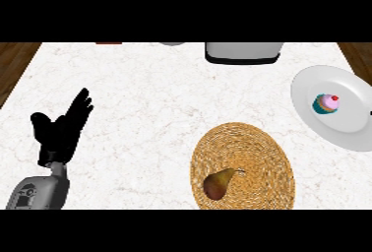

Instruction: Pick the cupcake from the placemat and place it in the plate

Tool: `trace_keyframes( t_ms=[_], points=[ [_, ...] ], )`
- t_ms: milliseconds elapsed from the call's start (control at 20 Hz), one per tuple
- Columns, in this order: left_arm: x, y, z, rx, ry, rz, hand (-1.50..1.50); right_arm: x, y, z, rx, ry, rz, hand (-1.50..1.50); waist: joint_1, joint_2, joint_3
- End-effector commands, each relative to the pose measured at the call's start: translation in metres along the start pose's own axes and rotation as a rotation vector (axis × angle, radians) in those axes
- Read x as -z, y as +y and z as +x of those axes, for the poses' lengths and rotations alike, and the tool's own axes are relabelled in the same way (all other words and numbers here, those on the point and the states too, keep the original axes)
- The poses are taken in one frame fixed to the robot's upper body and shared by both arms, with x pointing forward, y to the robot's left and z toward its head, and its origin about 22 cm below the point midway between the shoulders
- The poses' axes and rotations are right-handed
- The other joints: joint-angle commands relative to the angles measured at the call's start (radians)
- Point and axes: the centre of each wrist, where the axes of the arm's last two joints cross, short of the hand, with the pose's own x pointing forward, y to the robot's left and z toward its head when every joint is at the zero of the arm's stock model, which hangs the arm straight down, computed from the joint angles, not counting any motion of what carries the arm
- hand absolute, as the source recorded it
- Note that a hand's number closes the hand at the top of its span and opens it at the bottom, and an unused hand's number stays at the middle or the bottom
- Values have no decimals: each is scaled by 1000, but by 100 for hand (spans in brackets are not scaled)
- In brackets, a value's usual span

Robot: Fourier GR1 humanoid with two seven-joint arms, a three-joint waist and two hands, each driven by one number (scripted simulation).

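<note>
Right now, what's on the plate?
A cupcake with pink icing stands on the plate, nothing else on the part in view. The patch under it is covered, and the plate's right rim is cut off.

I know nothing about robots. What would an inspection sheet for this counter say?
Surface: white marbled counter.
Job's things: cupcake sits in the white plate; woven placemat lies nearer, to its left.
Clutter: pear on the placemat; grey appliance at the far edge.
Hands: left hand open, resting at the left; right hand not in view.
Cables: nothing seen.
Surroundings: brown wood on either side of the counter.
</note>
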Motion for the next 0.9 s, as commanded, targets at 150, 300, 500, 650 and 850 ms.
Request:
trace_keyframes(
  t_ms=[150, 300, 500, 650, 850],
  points=[
    [7, 9, 21, 8, -7, -19, 0, -30, -28, -11, 76, -2, 34, -150, 14, 7, 2],
    [5, 20, -4, 9, -19, -18, 0, -34, -37, -8, 58, -22, 20, -150, 18, 10, 2],
    [5, -12, 0, 16, -24, -34, 0, -46, -50, -8, 39, -20, -18, -150, 28, 16, 5],
    [-1, -1, -6, 1, -15, -37, 0, -51, -61, -4, 36, -29, -40, -150, 23, 10, 3],
    [6, 16, 8, 14, -24, -26, 0, -63, -77, 1, 6, -24, -45, -150, 32, 15, 6]
  ],
)
